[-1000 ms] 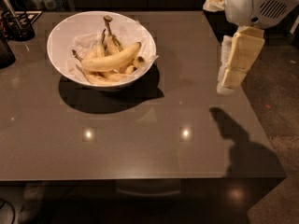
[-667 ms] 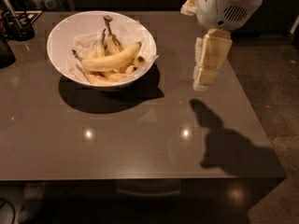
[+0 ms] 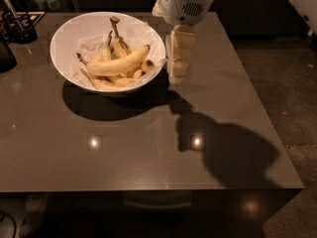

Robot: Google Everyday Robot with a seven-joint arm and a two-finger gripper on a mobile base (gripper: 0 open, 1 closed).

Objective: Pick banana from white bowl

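The banana (image 3: 119, 63) lies in the white bowl (image 3: 63, 39), back-left on the table (image 3: 148, 157), the hand (image 3: 178, 73) seemingly just right of it.

Views: one.
Position: high, over the near edge of the glossy dark-brown square table (image 3: 138, 162), facing forward and steeply down.
Range: medium; most of the tabletop is in frame, with speckled grey floor (image 3: 292, 98) at right.
My cream two-finger gripper (image 3: 178, 72) hangs at top centre, just right of the wide glossy white bowl (image 3: 63, 36).

Glossy grey table (image 3: 124, 167), speckled floor (image 3: 290, 88)
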